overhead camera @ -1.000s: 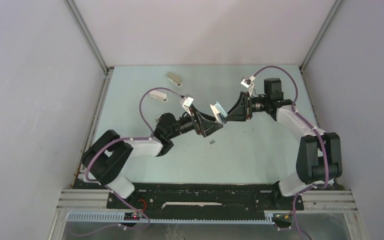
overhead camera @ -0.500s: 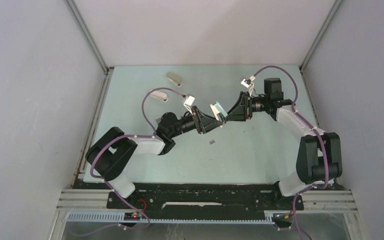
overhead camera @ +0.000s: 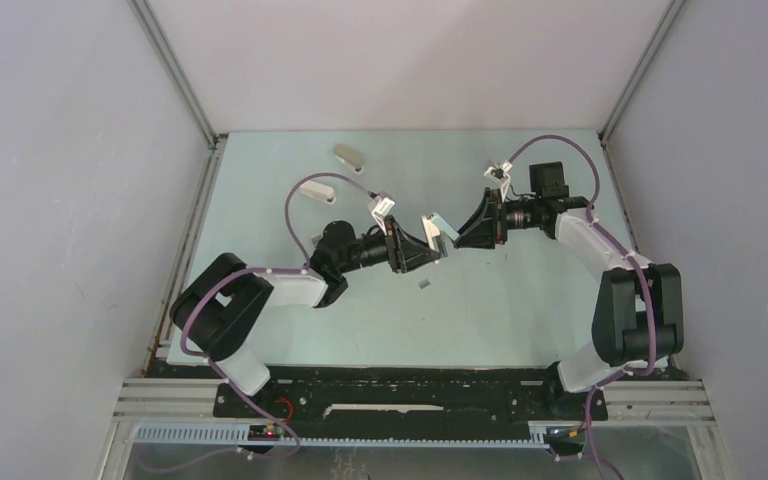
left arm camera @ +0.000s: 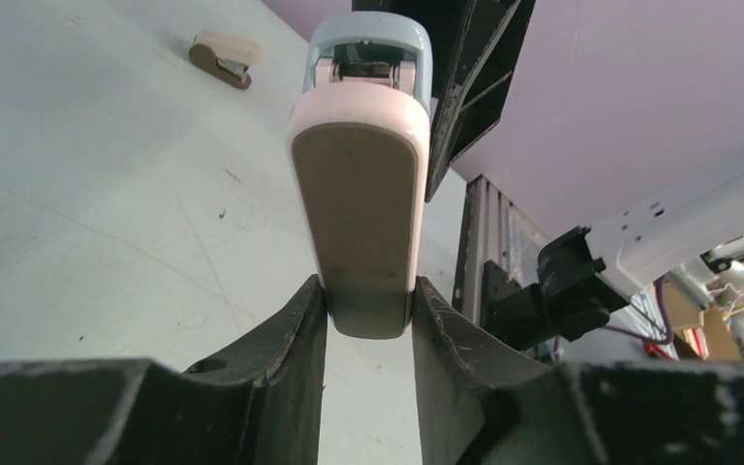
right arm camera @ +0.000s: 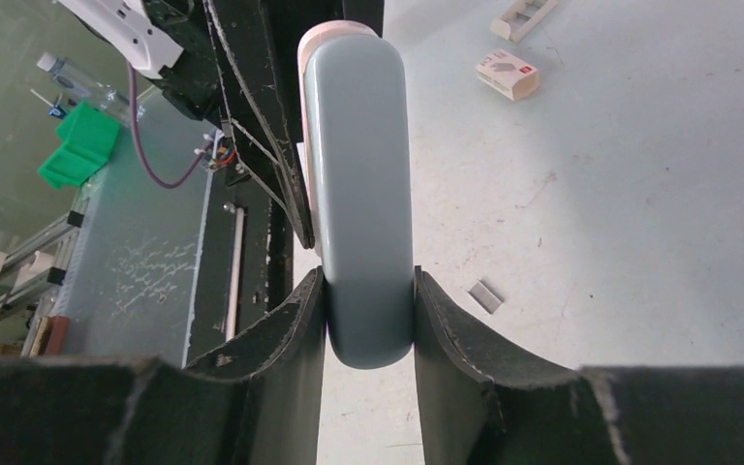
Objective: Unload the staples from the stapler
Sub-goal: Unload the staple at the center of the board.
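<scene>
Grey and metallic, a short staple strip (overhead camera: pixel 423 285) lay loose on the pale green table (overhead camera: pixel 520 320), nearest the arm bases. It was already out of the magazine and sat just to the near side of the work above it.

The two-tone plastic stapler (overhead camera: pixel 438 228) hung clear of the table, shared between both arms. The left gripper (overhead camera: pixel 422 248) was clenched on its pink-and-beige half and the right gripper (overhead camera: pixel 463 232) on its pale blue half. With one half each, the arms could hinge the body open and let the contents fall.

In the left wrist view a dark metal channel showed between the halves, but it was too shadowed to tell whether staples remained there.

Farther back lay a small white labelled box (right arm camera: pixel 507 76). Beyond it a cream stapler (overhead camera: pixel 315 190) and a tan stapler (overhead camera: pixel 349 158) rested well apart from the work.
</scene>
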{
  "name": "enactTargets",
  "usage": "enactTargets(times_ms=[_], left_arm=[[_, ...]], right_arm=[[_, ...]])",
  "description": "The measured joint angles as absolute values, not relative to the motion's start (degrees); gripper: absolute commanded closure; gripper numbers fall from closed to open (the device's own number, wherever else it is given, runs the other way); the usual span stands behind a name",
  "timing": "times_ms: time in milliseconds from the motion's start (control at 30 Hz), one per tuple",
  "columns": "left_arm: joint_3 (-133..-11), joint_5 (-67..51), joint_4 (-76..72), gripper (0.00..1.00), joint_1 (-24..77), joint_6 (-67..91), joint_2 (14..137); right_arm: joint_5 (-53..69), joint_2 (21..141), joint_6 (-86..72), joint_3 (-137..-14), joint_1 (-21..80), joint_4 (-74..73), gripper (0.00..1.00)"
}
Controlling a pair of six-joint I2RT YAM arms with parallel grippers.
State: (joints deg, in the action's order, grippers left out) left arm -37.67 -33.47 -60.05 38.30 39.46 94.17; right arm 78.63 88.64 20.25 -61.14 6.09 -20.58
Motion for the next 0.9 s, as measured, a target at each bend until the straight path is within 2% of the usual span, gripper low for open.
enactTargets(times_ms=[333, 500, 900], left_arm=[[-37.7, -36.8, -51.8, 0.93, 37.2, 30.2, 94.2], [-39.1, -37.6, -43.0, 0.93, 37.1, 22.4, 94.2], [-46.8, -35.6, -22.5, 0.94, 37.0, 5.1, 95.2]], right_arm=[[73.9, 95.0, 49.1, -70.0, 6.2, -45.3, 1.0], [70.0, 98.9, 62.5, -73.8, 6.9, -54.8, 1.0], [59.6, 101.4, 75.5, -78.3, 9.4, -58.5, 1.0]])
